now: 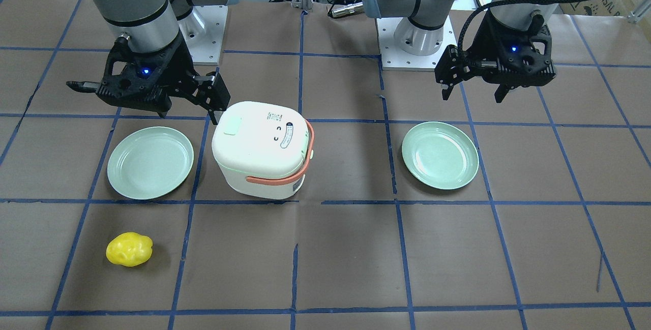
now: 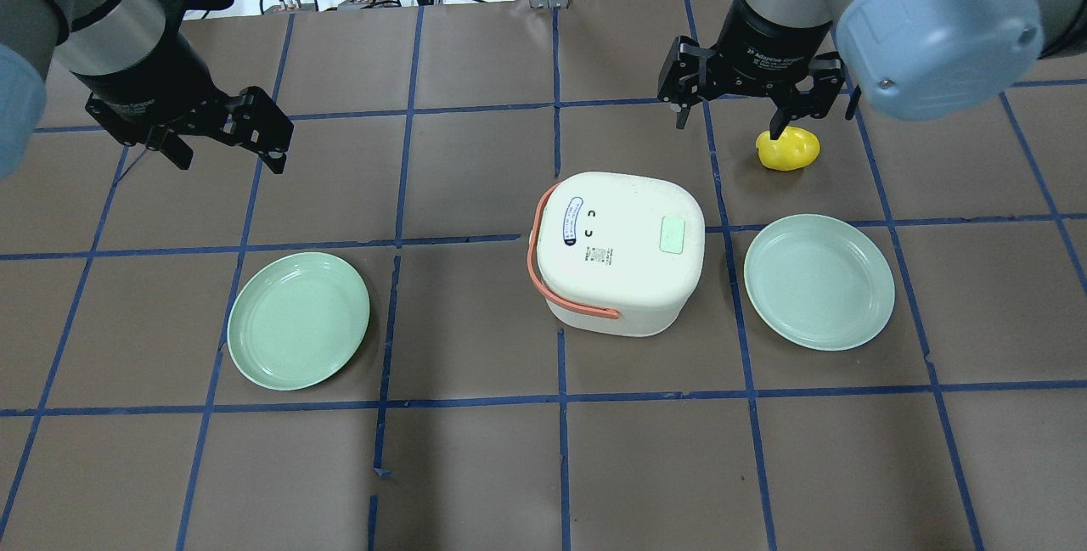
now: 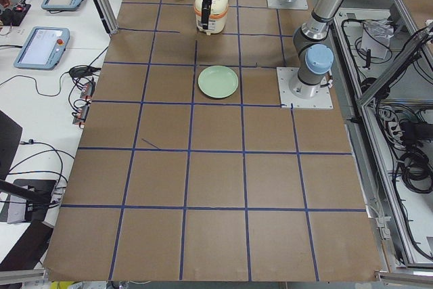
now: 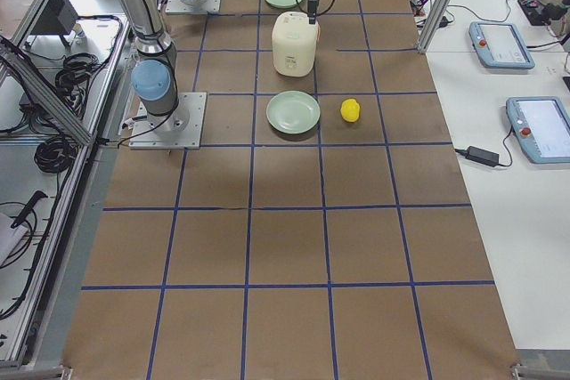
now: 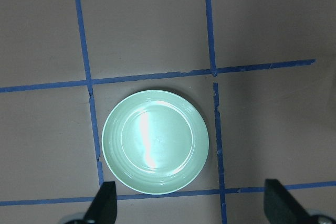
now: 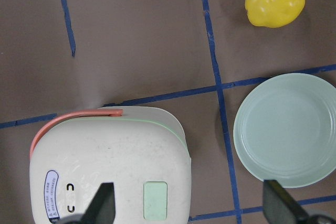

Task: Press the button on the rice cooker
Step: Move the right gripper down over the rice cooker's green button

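The white rice cooker (image 1: 262,149) with an orange handle stands mid-table, lid shut; it also shows from overhead (image 2: 620,254). Its mint-green button (image 1: 233,126) sits at the lid's edge on the side nearest my right arm (image 2: 673,236). My right gripper (image 1: 188,114) is open and empty, hovering above the table just beside that edge of the cooker. In the right wrist view the button (image 6: 155,200) lies low in the frame, between the fingers, with the gripper (image 6: 190,208) well above it. My left gripper (image 1: 472,97) is open and empty, high above a green plate (image 5: 155,141).
One green plate (image 1: 150,162) lies beside the cooker on my right arm's side. The other plate (image 1: 440,155) lies on my left arm's side. A yellow lemon-like object (image 1: 129,249) lies on the table beyond the first plate, also in the right wrist view (image 6: 274,3).
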`<action>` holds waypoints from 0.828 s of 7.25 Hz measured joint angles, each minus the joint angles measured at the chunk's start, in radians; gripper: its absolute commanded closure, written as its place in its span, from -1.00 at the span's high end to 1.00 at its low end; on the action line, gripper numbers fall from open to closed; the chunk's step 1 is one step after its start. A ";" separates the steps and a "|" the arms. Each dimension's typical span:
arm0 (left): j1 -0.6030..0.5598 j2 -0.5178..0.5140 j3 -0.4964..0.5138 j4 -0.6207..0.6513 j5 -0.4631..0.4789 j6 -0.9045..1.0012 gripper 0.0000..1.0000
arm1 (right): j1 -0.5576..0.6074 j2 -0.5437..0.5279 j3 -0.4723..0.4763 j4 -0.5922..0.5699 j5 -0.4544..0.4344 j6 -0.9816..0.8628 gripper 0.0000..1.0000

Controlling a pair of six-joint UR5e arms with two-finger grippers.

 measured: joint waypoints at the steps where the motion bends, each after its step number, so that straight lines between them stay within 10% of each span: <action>1: 0.000 0.000 0.000 0.000 0.000 0.000 1.00 | 0.013 0.002 0.011 0.000 0.003 0.012 -0.49; 6: 0.000 0.000 0.000 0.000 0.000 0.000 1.00 | 0.034 -0.003 0.129 0.002 0.080 0.025 -0.73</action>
